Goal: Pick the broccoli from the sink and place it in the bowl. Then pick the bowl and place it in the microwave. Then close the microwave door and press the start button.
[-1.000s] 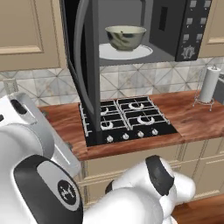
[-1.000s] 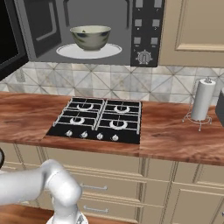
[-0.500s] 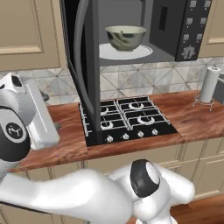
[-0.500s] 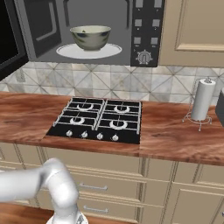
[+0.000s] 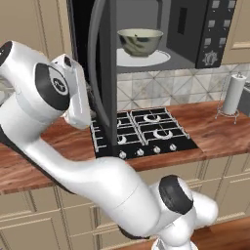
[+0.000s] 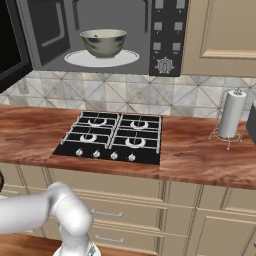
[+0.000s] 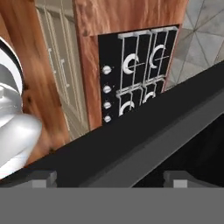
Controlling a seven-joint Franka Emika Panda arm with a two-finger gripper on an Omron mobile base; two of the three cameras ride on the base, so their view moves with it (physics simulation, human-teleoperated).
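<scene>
1. The bowl stood upright on the white turntable plate inside the microwave. Whether the broccoli lay in it could not be told.
2. The microwave door stood swung wide open, its edge toward the left base camera, hanging above the left end of the stove.
3. The microwave's button panel lay on its right side, with a round dial at the bottom.
4. The gripper was just beside the outer face of the open door; the hand view showed the door's dark edge crossing close ahead of the finger tips.
5. The jaws stood spread wide, with nothing between them.
6. A paper towel roll stood upright on its holder near the right end of the tabletop, well apart from the stove.
</scene>
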